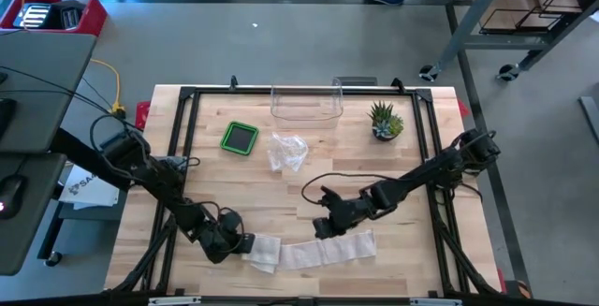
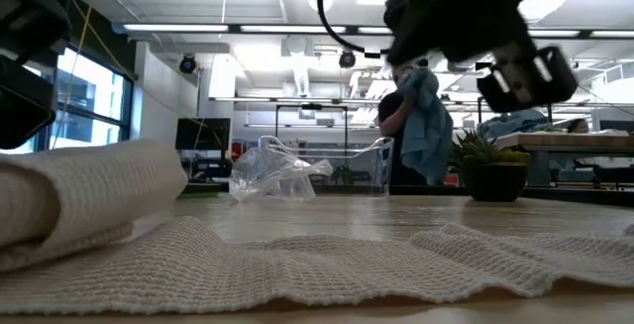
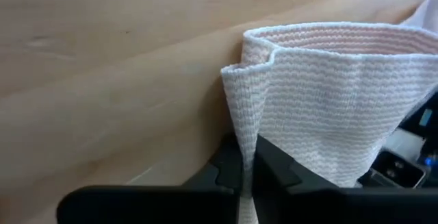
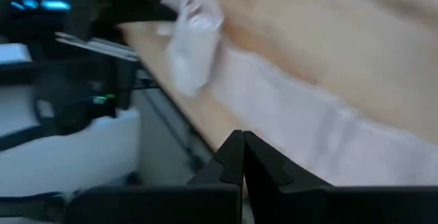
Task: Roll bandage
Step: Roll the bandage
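Observation:
A white woven bandage (image 1: 318, 252) lies along the table's near edge, flat on its right part and loosely rolled at its left end (image 1: 264, 252). In the low view the roll (image 2: 79, 200) stands at the left and the flat strip (image 2: 376, 265) runs across. My left gripper (image 1: 240, 242) is low at the roll's left side, shut on the bandage (image 3: 328, 94). My right gripper (image 1: 326, 225) is shut and empty, above the strip's far edge near its middle; in its wrist view (image 4: 243, 148) the strip (image 4: 301, 114) lies below it. My left gripper pinches a folded edge of the bandage's rolled end (image 3: 241, 131) between its two fingers, several layers together. The fingers come in low from the table's left. The fold stands upright ahead of the fingers and the roll rests on the table, the cloth slack.
A green square container (image 1: 241, 138), a crumpled clear plastic bag (image 1: 287, 151), a clear plastic box (image 1: 306, 103) and a small potted plant (image 1: 385, 122) stand farther back. A person with a blue cloth (image 2: 424, 126) stands beyond the table. Bare wood lies between the bandage and these things.

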`<state>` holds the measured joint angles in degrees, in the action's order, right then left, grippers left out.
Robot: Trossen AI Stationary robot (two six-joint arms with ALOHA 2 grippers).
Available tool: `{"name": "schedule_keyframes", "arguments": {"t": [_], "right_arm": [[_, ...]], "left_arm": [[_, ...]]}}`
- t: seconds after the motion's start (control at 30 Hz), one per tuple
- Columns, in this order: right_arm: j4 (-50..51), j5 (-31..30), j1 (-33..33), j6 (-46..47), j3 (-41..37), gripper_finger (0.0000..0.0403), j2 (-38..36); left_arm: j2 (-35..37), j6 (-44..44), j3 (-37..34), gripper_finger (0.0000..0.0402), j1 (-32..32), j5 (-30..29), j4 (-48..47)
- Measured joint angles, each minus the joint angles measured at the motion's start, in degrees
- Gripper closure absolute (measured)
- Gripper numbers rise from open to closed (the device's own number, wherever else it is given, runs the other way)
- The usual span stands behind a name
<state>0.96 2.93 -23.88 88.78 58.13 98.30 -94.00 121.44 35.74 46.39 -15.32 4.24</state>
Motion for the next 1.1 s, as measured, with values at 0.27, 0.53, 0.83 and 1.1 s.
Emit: {"name": "schedule_keyframes", "arguments": {"t": [0.27,0.53,0.83,1.1], "right_arm": [[-2.8,-4.9,-4.8,12.9,0.5,0.0403,2.2],[11.6,-3.2,-5.2,16.4,13.1,0.0403,13.2],[23.1,0.2,-3.7,9.4,24.7,0.0403,20.5],[24.6,1.2,-4.4,10.2,23.5,0.0403,21.8]], "left_arm": [[6.0,10.9,-0.1,0.0399,4.7,-3.8,-14.0],[8.5,11.0,-0.1,0.0400,5.0,-1.7,-16.5],[14.1,10.6,0.0,0.0401,5.4,-1.9,-20.0],[15.2,4.7,2.5,0.0401,3.5,-0.6,-25.2]]}}
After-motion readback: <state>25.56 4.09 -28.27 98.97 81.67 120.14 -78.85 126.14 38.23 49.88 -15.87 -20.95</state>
